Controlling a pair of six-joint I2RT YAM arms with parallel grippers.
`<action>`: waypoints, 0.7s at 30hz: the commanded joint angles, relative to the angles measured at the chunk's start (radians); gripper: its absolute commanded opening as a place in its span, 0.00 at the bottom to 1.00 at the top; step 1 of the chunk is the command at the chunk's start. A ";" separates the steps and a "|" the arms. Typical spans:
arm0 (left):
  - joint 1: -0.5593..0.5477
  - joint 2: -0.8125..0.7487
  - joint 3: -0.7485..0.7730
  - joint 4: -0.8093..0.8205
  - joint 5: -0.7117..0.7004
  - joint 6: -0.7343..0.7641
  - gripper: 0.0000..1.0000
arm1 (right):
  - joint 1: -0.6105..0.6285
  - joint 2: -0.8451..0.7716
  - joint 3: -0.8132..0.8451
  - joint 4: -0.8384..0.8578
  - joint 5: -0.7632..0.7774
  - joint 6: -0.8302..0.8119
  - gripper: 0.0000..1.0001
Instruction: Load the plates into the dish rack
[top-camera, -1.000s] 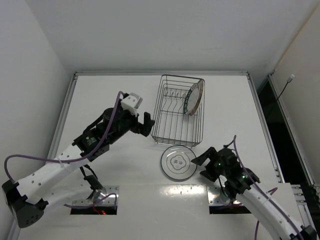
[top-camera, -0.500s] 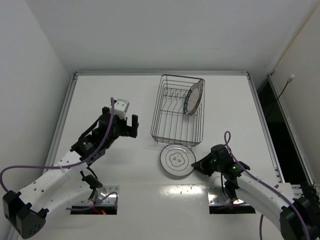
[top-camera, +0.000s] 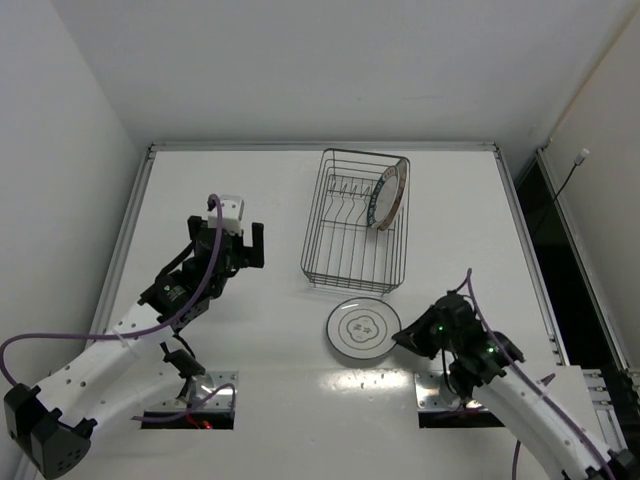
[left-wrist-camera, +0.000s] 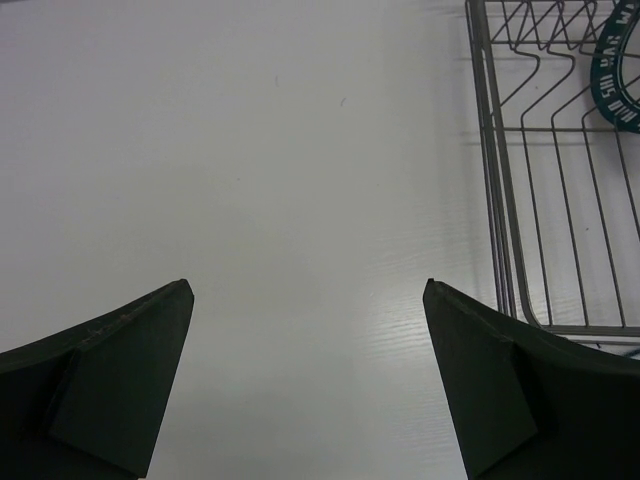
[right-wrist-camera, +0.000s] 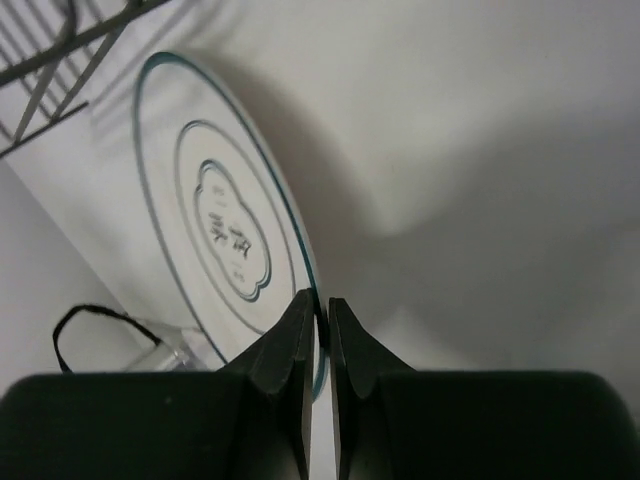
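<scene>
A pale grey plate (top-camera: 362, 328) with a thin dark rim and small centre marks sits on the table just in front of the dish rack (top-camera: 355, 225). My right gripper (top-camera: 405, 337) is shut on its right rim; in the right wrist view the fingers (right-wrist-camera: 295, 340) pinch the edge of that plate (right-wrist-camera: 215, 210). Another plate (top-camera: 388, 193) with a dark green band stands on edge at the rack's far right. My left gripper (top-camera: 250, 247) is open over bare table left of the rack (left-wrist-camera: 520, 200), nothing between its fingers (left-wrist-camera: 130, 340).
Raised table borders run along the back and both sides. The rack's upright tines (top-camera: 345, 190) stand left of the loaded plate (left-wrist-camera: 618, 70). A black cable loop (right-wrist-camera: 95, 325) lies near the left arm's base plate.
My right gripper has shut on the grey plate's rim, and the plate has shifted a little right and nearer. My left arm has drawn back leftward, away from the rack.
</scene>
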 joint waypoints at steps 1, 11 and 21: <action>0.008 -0.024 0.023 0.009 -0.081 -0.021 1.00 | 0.007 -0.145 0.184 -0.332 0.009 -0.083 0.00; 0.008 -0.006 0.033 -0.022 -0.156 -0.050 1.00 | 0.007 0.149 0.894 -0.587 0.395 -0.398 0.00; 0.008 0.003 0.033 -0.022 -0.165 -0.050 1.00 | 0.007 0.826 1.578 -0.501 0.753 -0.724 0.00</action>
